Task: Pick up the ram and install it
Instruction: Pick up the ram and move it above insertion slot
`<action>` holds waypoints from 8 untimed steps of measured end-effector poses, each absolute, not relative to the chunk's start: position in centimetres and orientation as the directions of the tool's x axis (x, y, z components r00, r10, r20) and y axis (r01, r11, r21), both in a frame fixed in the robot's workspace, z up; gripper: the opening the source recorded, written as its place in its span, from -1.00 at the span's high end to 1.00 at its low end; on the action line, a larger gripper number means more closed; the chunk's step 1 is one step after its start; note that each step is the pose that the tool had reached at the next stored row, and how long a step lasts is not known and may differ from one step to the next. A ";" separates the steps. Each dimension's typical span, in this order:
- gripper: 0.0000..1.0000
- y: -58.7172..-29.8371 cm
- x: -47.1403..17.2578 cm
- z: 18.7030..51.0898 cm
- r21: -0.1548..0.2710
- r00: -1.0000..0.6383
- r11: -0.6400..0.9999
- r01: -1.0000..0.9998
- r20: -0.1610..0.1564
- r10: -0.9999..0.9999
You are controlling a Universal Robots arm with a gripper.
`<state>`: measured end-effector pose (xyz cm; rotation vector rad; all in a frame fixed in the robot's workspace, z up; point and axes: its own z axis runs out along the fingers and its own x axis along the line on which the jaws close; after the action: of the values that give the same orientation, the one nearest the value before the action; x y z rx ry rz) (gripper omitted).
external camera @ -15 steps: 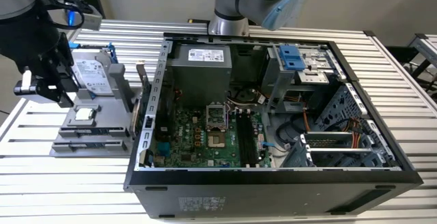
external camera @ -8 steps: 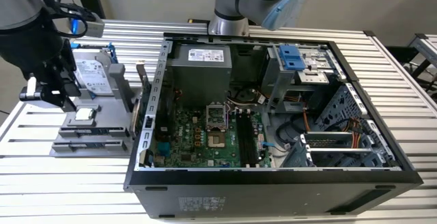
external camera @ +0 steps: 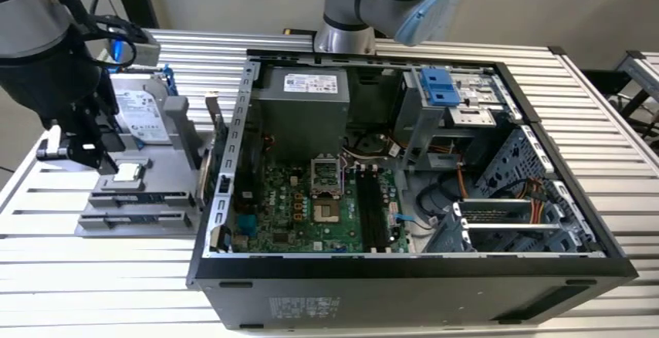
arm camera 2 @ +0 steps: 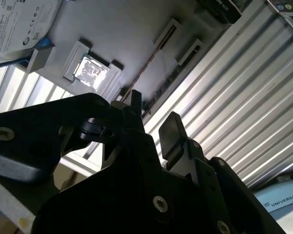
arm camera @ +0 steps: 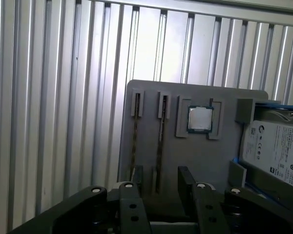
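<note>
Two ram sticks stand on edge in slots of a grey holder plate (arm camera: 195, 161). One ram (arm camera: 159, 146) runs straight towards the gap between my gripper's (arm camera: 161, 178) black fingers, and the other (arm camera: 135, 141) lies parallel beside it. My gripper is open and hovers just above the plate, touching neither stick. In the second wrist view the same ram's (arm camera 2: 147, 73) thin edge leads up to the gripper (arm camera 2: 154, 117). In the exterior view the gripper (external camera: 98, 160) hangs over the holder (external camera: 175, 122) at the left, near the ram slots (external camera: 139, 197).
On the holder also sit a square silver CPU chip (arm camera: 200, 119) and a hard drive with blue clips (arm camera: 278, 151). The open computer case (external camera: 412, 265) lies at the exterior view's middle, with black memory slots (external camera: 371, 207) on its green motherboard. Everything rests on a ribbed metal table (external camera: 103, 276).
</note>
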<state>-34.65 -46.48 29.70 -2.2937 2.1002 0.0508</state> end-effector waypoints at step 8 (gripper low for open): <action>-1.00 -46.6 -34.6 28.6 0.002 0.088 -0.088 -0.996 -0.045 -0.995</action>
<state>-34.65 -46.60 28.63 -2.2958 2.1022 0.0538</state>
